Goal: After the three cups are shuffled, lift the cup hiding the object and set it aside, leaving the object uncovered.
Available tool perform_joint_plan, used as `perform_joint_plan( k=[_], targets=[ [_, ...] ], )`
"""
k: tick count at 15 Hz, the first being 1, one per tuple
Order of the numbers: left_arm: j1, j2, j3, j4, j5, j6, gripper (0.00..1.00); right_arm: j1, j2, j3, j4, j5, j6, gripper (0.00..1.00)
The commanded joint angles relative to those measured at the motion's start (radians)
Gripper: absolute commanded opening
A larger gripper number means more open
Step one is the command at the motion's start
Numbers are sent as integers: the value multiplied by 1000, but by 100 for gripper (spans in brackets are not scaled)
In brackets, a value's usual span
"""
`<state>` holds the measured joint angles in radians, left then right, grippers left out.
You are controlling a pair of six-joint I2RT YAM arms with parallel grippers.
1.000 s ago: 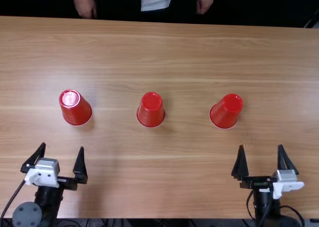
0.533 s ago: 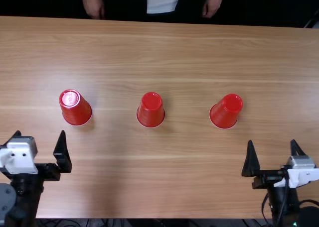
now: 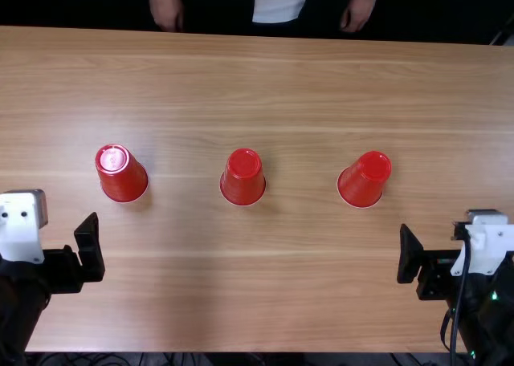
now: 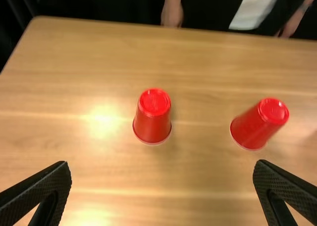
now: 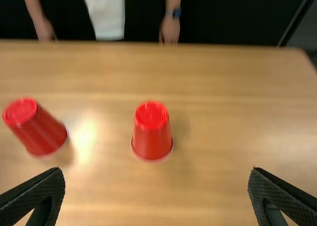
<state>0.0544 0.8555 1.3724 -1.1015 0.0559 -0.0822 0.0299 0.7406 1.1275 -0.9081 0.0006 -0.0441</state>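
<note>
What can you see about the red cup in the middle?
The middle cup is bright red and looks like smooth plastic. It stands upside down, with its flat round bottom facing up and its wide rim down on the wooden table. It gets narrower towards the top. It is upright, not tipped, and stands apart in a row between the left-hand cup and the right-hand cup. Only the table touches it. Whatever is under it cannot be seen.

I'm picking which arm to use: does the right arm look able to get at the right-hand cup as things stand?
Probably yes: the open right gripper faces the right-hand cup across bare table, nothing between them.
</note>
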Motion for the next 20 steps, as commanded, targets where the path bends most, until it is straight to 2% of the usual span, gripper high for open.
perform_joint_plan(
  k=[1, 4, 9, 11, 16, 17, 18, 20],
  targets=[
    [9, 43, 62, -38, -4, 10, 100, -8, 48, 69, -47, 9, 0, 100],
    [9, 128, 85, -152, -4, 110, 100, -7, 141, 166, -197, 7, -2, 100],
    [5, 201, 88, -231, -4, 114, 100, -1, 224, 181, -315, 1, -4, 100],
    [4, 226, 88, -244, -3, 114, 100, -1, 249, 180, -341, -21, -2, 100],
    [-1, 283, 82, -237, -4, 104, 100, -2, 263, 172, -347, -23, 0, 100],
    [-1, 312, 80, -233, -8, 104, 100, -2, 263, 172, -339, -23, 4, 100],
    [-1, 347, 82, -218, -25, 104, 100, -2, 263, 170, -326, -25, 4, 100],
    [-4, 404, 85, -139, -71, 102, 100, -2, 261, 167, -313, -25, 5, 100]
  ],
)
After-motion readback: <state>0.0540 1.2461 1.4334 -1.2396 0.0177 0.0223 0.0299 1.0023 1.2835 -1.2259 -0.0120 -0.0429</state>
